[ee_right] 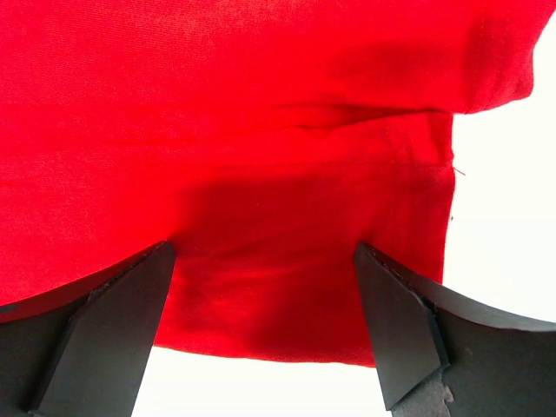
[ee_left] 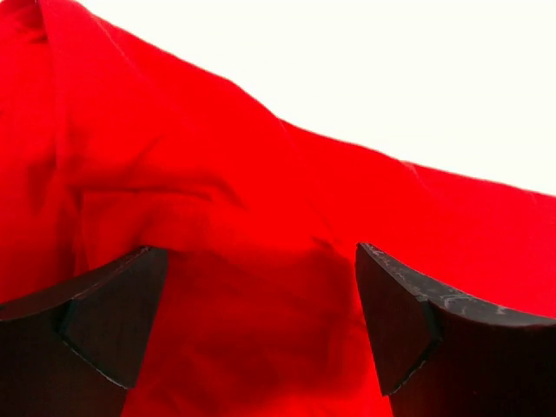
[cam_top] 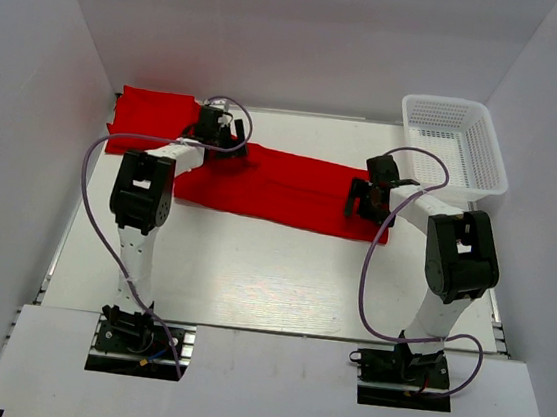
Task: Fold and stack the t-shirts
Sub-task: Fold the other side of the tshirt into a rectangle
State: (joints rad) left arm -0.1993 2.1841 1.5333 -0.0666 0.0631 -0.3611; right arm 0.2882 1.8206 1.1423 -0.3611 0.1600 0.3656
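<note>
Shirt (cam_top: 290,195) lies as a long strip across the table (cam_top: 251,276); left gripper (ee_left: 261,300) and right gripper (ee_right: 265,295) hover wide open over its ends, holding nothing. Risk: jaws pinching only the top layer, so the fold drags crooked.

the white table (cam_top: 272,268) carries a long red t-shirt (cam_top: 290,195), a second t-shirt (cam_top: 154,112) and a mesh basket (cam_top: 467,185).
</note>
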